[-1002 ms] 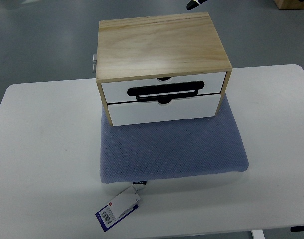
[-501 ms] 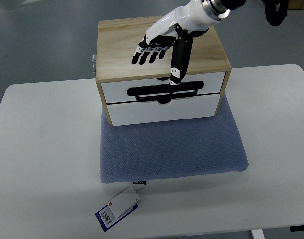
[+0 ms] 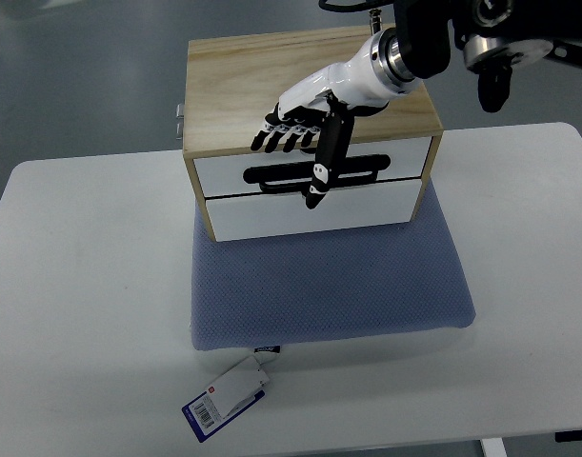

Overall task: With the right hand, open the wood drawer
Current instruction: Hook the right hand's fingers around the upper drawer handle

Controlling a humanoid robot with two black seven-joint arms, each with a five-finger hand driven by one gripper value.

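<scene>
Right hand (image 3: pixel 305 129), white with black fingertips, hovers spread and empty over the front edge of the pale wooden two-drawer box (image 3: pixel 310 90), thumb hanging across the black loop handle (image 3: pixel 314 174) of the shut upper white drawer (image 3: pixel 224 173). Box sits on a blue-grey foam pad (image 3: pixel 329 286) on the white counter (image 3: pixel 81 286). A pull with fingers unhooked may slip off, or drag the whole box across the pad.

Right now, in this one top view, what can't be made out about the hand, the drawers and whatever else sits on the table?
- Whether the right hand touches the handle: its thumb covers that spot.
- Drawer contents: both white fronts are shut.
- Print on the tag: too small.
- The metal part behind the wood drawer box: mostly hidden by it.
- The right arm past the wrist: cut off by the top edge.
</scene>
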